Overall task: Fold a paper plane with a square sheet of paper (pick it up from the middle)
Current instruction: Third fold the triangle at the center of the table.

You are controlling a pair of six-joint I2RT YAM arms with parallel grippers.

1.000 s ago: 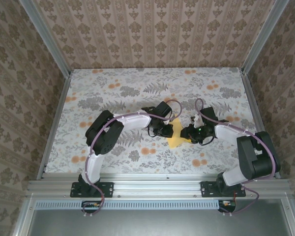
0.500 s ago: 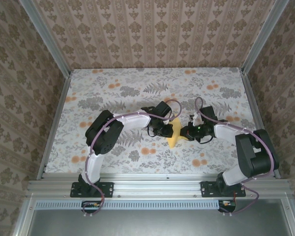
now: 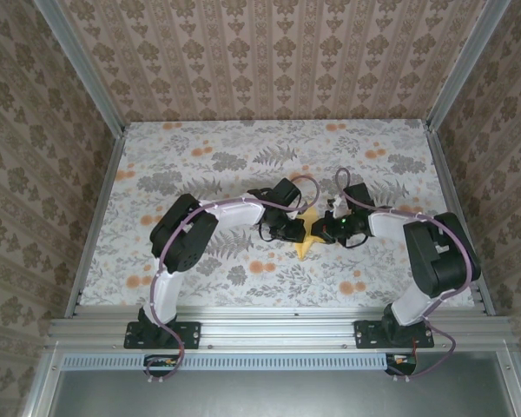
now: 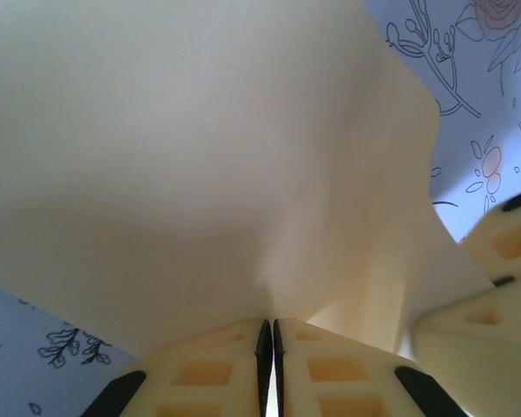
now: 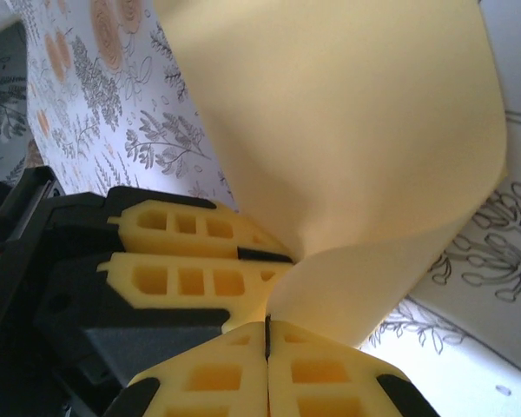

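Note:
The square sheet of paper is yellow-orange and bunched up between the two grippers at the middle of the table. My left gripper is shut on its left edge; in the left wrist view the paper spreads out from the closed fingertips. My right gripper is shut on the right edge, and the right wrist view shows the sheet curling up from its pinched fingertips. The left gripper's fingers sit right beside them, almost touching.
A floral cloth with grey leaves and orange flowers covers the table. Aluminium rails and patterned walls close in the left, right and back sides. Open cloth lies behind and to both sides of the arms.
The right gripper has moved left toward the left gripper, bringing the two close together. The paper between them has bunched up and shows less area from above.

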